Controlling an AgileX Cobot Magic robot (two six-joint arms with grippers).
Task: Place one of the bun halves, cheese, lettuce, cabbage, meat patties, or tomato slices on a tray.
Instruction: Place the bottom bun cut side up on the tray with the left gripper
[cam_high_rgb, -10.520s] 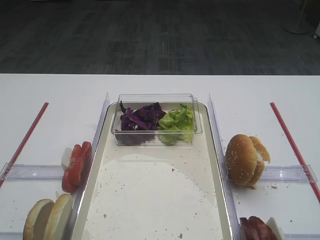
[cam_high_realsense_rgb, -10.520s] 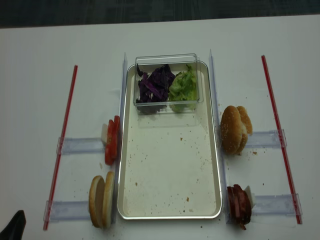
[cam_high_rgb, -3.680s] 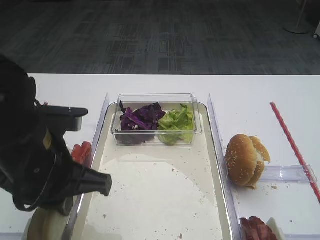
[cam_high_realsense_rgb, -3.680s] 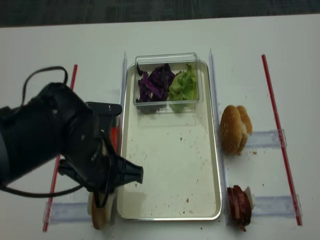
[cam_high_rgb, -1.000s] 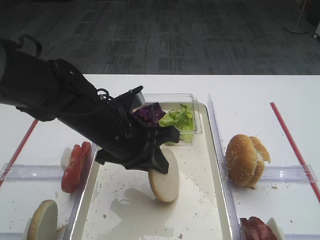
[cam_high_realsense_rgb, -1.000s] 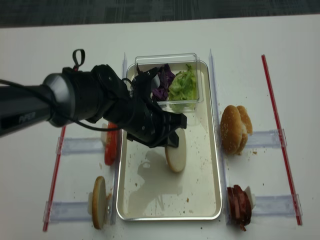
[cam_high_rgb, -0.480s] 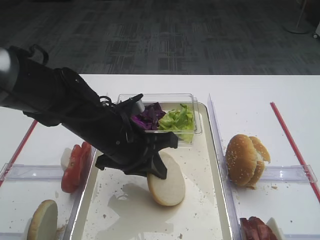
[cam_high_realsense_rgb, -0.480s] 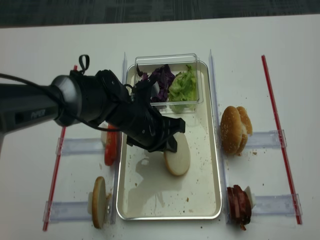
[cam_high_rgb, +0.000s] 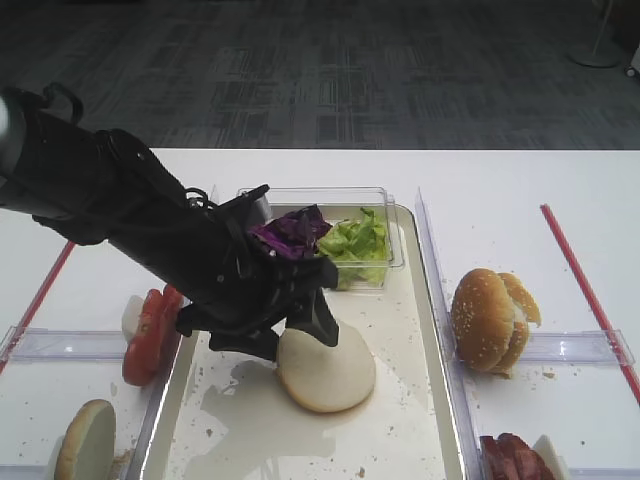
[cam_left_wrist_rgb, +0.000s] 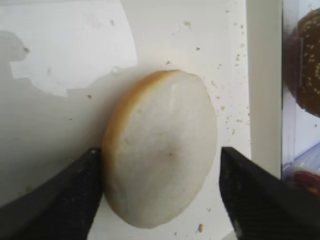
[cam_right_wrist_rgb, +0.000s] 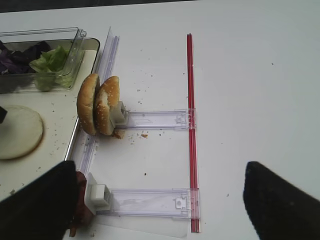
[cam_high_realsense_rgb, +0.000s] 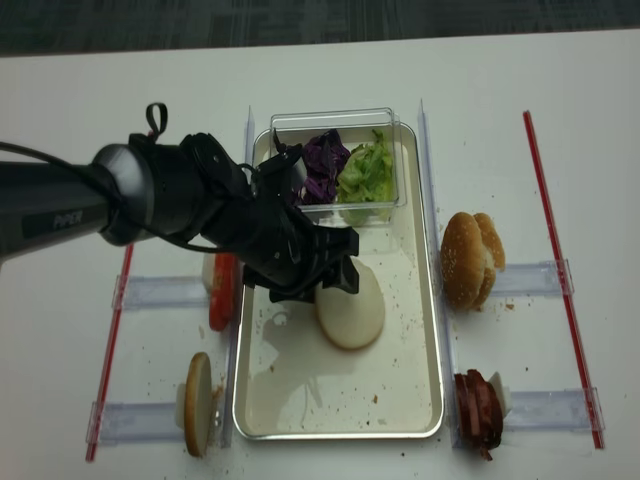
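Left claw (cam_left_wrist_rgb: 160, 195) spread clear of bun half (cam_high_rgb: 326, 368) lying flat on tray (cam_high_rgb: 420, 420); lift straight up, avoiding nudging it.

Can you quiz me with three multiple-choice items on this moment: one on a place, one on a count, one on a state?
1. Where does the plain bun half lie?
A. in the clear tub
B. on the tray
C. on the table beside the sesame bun

2. How many plain bun halves stand in the rack left of the tray?
A. one
B. two
C. none

3. How is the left gripper set?
A. shut on the bun half
B. open, a finger either side of the bun half
C. shut on the tomato slices

Answers:
1. B: the plain bun half lies cut face up on the tray, in front of the clear tub.
2. A: a single bun half stands on edge there.
3. B: the left wrist view shows the left gripper with gaps between its fingers and the bun.
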